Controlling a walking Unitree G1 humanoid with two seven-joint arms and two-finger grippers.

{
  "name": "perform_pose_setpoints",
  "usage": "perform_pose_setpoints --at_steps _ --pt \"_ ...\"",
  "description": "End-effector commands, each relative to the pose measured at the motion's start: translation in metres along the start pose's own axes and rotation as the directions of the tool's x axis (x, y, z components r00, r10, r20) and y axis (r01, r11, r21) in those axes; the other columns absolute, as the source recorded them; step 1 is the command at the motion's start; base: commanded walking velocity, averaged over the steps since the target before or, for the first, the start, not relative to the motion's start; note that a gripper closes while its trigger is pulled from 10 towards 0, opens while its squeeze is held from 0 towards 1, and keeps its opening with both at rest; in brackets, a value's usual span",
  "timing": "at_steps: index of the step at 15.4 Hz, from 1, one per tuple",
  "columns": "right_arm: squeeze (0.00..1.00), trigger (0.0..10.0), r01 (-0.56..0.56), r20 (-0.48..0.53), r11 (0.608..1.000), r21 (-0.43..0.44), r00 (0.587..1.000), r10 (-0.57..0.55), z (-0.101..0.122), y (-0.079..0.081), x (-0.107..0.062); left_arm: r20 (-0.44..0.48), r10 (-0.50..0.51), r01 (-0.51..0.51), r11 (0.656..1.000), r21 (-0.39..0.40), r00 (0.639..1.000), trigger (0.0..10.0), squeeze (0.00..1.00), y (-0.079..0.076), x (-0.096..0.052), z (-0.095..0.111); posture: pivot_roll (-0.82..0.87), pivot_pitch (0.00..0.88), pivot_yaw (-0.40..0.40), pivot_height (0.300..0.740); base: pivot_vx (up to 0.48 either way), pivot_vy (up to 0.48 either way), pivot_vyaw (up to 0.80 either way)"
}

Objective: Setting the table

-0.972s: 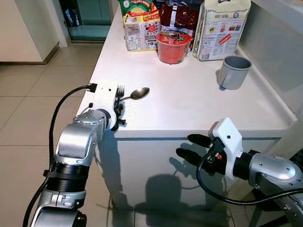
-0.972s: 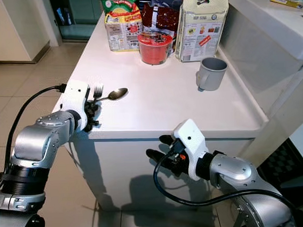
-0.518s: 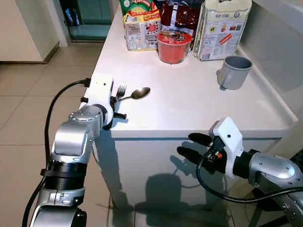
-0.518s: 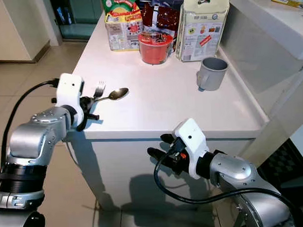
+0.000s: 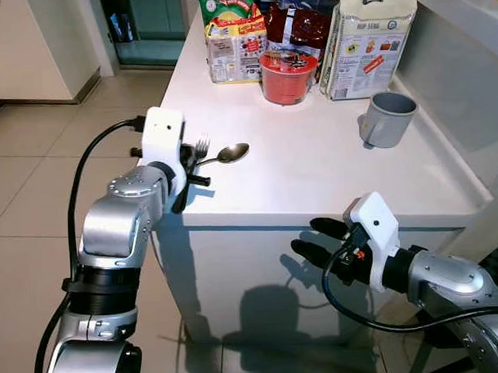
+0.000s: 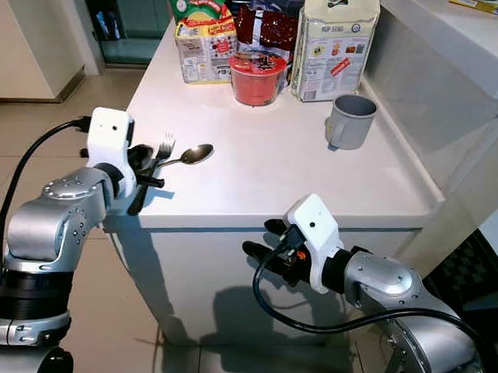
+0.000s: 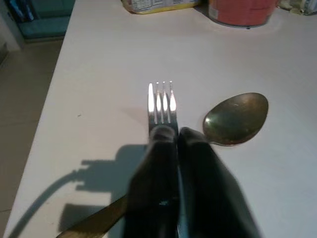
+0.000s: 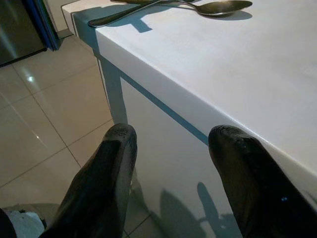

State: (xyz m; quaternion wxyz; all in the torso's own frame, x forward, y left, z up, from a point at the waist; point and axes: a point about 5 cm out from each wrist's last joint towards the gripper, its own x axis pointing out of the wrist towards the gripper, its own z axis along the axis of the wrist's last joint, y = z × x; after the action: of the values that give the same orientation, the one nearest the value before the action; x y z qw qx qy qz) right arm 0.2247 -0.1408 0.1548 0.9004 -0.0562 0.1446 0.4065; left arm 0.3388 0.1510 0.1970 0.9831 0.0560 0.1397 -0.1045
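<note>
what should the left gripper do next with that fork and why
Probably open, lower onto the fork and grip it. The left gripper is shut above the fork's handle right at the table's corner, the fork lying beside the spoon, so the fork isn't held yet. The right gripper waits open below the edge.

Fork (image 5: 201,146) and spoon (image 5: 229,154) lie side by side at the table's (image 5: 314,176) left edge near the front left corner, fork on the left, spoon bowl pointing toward the table middle. Left claw (image 7: 176,144) at that edge, closed above the fork handle. Cup (image 5: 386,119) near the right edge, mid-depth. Tub (image 5: 287,75) toward the far edge, centre; snack bags (image 5: 232,38) behind and left of it, tall carton (image 5: 371,36) to its right. Right claw (image 5: 316,237) below the front edge, off the table, fingers apart.
</note>
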Motion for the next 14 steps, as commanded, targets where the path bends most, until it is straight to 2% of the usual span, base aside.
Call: perform_pose_setpoints --at_steps 1,3,7,10,14 --pt "0.0 10.0 0.012 0.004 1.0 -0.015 1.0 -0.012 0.001 -0.001 0.001 -0.008 -0.024 0.024 1.0 -0.008 1.0 10.0 1.0 -0.004 -0.001 0.0 -0.08 0.0 -0.005 0.74 0.0 0.0 0.0" --pt "0.0 10.0 0.011 0.003 1.0 -0.015 1.0 -0.011 0.0 -0.001 0.001 -0.024 -0.045 0.045 0.999 -0.003 0.999 10.0 1.0 -0.006 0.0 0.0 -0.08 0.0 -0.002 0.74 0.0 0.0 0.0" --pt "0.0 10.0 0.006 -0.005 1.0 -0.016 1.0 -0.006 -0.001 0.0 0.001 -0.077 -0.004 0.007 0.999 0.036 0.997 10.0 1.0 -0.001 -0.001 -0.006 -0.08 0.0 0.001 0.74 0.0 0.0 0.0" --pt "0.0 10.0 -0.001 -0.014 1.0 -0.019 1.0 0.001 -0.002 0.001 0.0 -0.107 -0.007 0.014 0.998 0.065 0.994 10.0 1.0 -0.002 -0.002 -0.011 -0.08 0.0 -0.003 0.74 0.0 0.0 0.0" --pt "0.0 10.0 -0.009 -0.022 1.0 -0.022 1.0 0.008 -0.003 0.001 0.0 -0.123 -0.014 0.022 0.997 0.068 0.992 10.0 1.0 -0.004 -0.003 -0.014 -0.08 0.0 -0.006 0.74 0.0 0.0 0.0"
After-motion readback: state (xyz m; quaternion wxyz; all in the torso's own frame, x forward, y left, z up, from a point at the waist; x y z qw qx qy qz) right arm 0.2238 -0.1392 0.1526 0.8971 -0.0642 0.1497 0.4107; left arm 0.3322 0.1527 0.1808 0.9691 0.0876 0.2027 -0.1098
